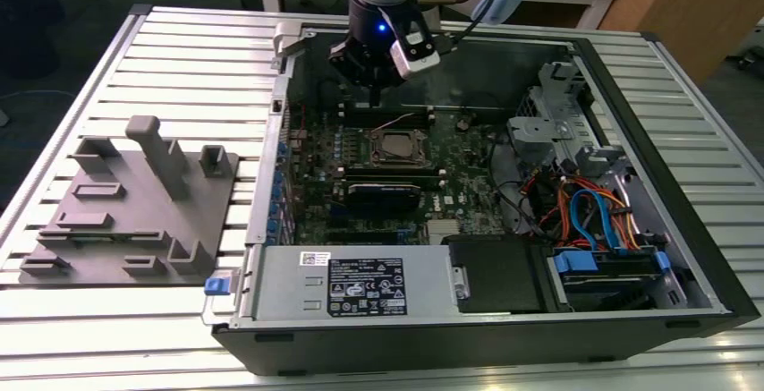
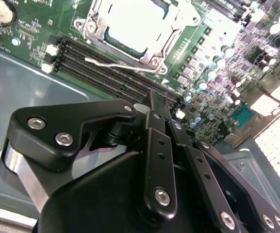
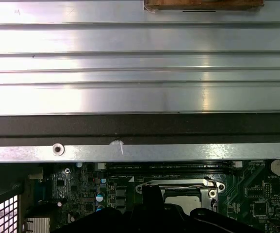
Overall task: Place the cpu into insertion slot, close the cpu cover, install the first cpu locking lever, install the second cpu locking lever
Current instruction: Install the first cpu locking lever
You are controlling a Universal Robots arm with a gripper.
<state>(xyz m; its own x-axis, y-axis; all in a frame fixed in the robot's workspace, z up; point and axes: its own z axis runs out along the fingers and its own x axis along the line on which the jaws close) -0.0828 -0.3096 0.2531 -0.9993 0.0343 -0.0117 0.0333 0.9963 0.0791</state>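
The cpu point(image 2: 135, 24) lies in the insertion slot point(image 1: 400, 148) on the green board, its silver top showing through the window of the cpu cover point(image 2: 95, 22), which lies flat over it. A thin metal locking lever point(image 2: 120, 64) sticks out beside the socket, over the memory slots. My gripper point(image 1: 376, 96) hangs above the board just behind the socket, near the case's far wall. Its black fingers point(image 2: 154, 121) are shut with nothing between them. The first wrist view has the socket point(image 3: 181, 193) just past the gripper body.
A grey fixture block point(image 1: 131, 203) with upright posts stands on the slatted table at the exterior view's left. Inside the case are the power supply point(image 1: 358, 288), a black card point(image 1: 382, 196), a drive cage point(image 1: 549, 131) and coloured cables point(image 1: 585, 212).
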